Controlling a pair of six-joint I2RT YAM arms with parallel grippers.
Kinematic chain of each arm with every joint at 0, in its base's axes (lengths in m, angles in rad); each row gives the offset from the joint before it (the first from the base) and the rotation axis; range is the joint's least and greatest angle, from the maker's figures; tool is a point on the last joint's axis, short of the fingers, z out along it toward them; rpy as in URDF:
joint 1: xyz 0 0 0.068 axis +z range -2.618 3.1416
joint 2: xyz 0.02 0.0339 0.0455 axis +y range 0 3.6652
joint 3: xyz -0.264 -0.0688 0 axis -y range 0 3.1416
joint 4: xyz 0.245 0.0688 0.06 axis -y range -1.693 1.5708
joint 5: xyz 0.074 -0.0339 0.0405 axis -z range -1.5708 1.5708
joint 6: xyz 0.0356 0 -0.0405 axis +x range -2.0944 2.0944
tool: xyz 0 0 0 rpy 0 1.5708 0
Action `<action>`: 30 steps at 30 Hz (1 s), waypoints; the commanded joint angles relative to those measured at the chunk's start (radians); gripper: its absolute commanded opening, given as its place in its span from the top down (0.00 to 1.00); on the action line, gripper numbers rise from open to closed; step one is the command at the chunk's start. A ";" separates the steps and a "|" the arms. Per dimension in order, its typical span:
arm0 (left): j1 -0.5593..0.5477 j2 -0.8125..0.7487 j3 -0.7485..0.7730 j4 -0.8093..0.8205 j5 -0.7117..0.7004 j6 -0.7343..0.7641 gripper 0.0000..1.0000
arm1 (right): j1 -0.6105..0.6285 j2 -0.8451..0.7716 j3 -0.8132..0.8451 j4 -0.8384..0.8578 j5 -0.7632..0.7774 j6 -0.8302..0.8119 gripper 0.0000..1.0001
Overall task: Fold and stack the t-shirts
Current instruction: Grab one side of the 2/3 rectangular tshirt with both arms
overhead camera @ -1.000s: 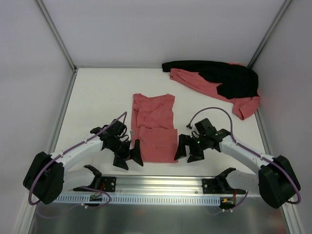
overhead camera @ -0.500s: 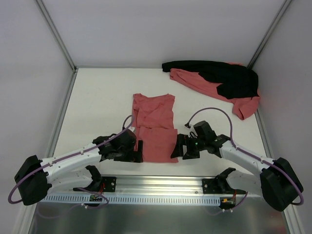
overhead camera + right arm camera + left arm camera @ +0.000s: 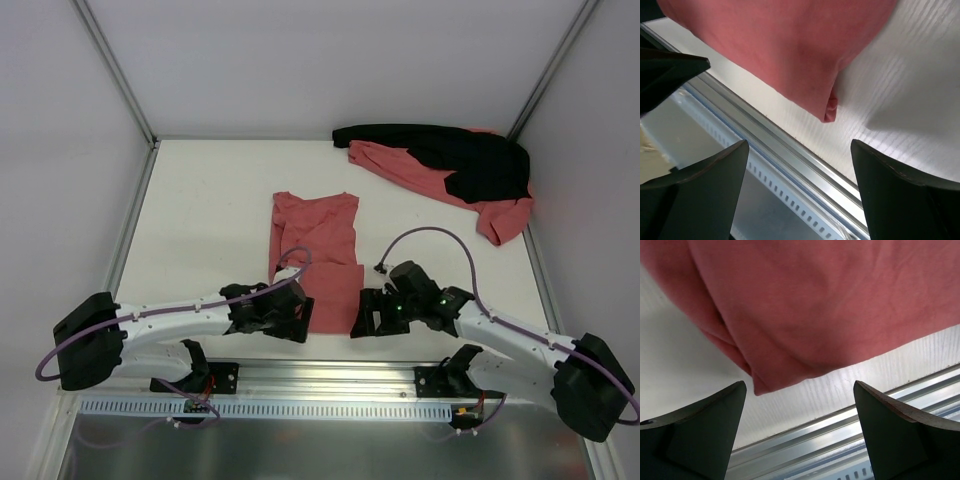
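Observation:
A salmon-red t-shirt (image 3: 316,250), folded lengthwise, lies in the middle of the white table, its near part doubled over. My left gripper (image 3: 297,322) is open over its near left corner. My right gripper (image 3: 366,317) is open over its near right corner. In the left wrist view the shirt's folded corner (image 3: 765,382) sits just beyond the open gripper (image 3: 800,440). In the right wrist view the shirt's corner (image 3: 829,112) lies just beyond the open gripper (image 3: 800,200). Neither gripper holds cloth. More salmon-red shirts (image 3: 420,175) lie heaped at the back right.
A black garment (image 3: 460,155) lies over the heap at the back right. A metal rail (image 3: 330,378) runs along the table's near edge, seen close below both grippers in the wrist views (image 3: 840,435) (image 3: 790,165). White walls enclose the table.
Both grippers have moved inward and down to the shirt's near corners. The left gripper turned and dropped low over the table. The shirt has not moved.

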 commanded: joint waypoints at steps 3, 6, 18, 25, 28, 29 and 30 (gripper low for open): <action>-0.055 0.025 0.056 0.010 -0.088 -0.009 0.10 | 0.177 0.000 0.146 -0.200 0.289 -0.105 0.11; -0.062 0.007 0.060 -0.019 -0.122 -0.026 0.09 | 0.257 0.057 0.240 -0.312 0.453 -0.127 0.10; -0.062 -0.022 0.099 -0.116 -0.239 -0.052 0.09 | 0.310 0.234 0.396 -0.436 0.668 -0.141 0.10; -0.062 0.019 0.117 -0.113 -0.224 -0.057 0.09 | 0.310 0.258 0.350 -0.380 0.619 -0.113 0.11; -0.062 0.042 0.120 -0.102 -0.202 -0.052 0.08 | 0.311 0.289 0.350 -0.345 0.579 -0.110 0.11; -0.060 0.059 0.125 -0.099 -0.197 -0.051 0.09 | 0.310 0.300 0.350 -0.337 0.558 -0.108 0.11; -0.060 0.065 0.125 -0.102 -0.191 -0.051 0.08 | 0.311 0.309 0.349 -0.326 0.544 -0.108 0.11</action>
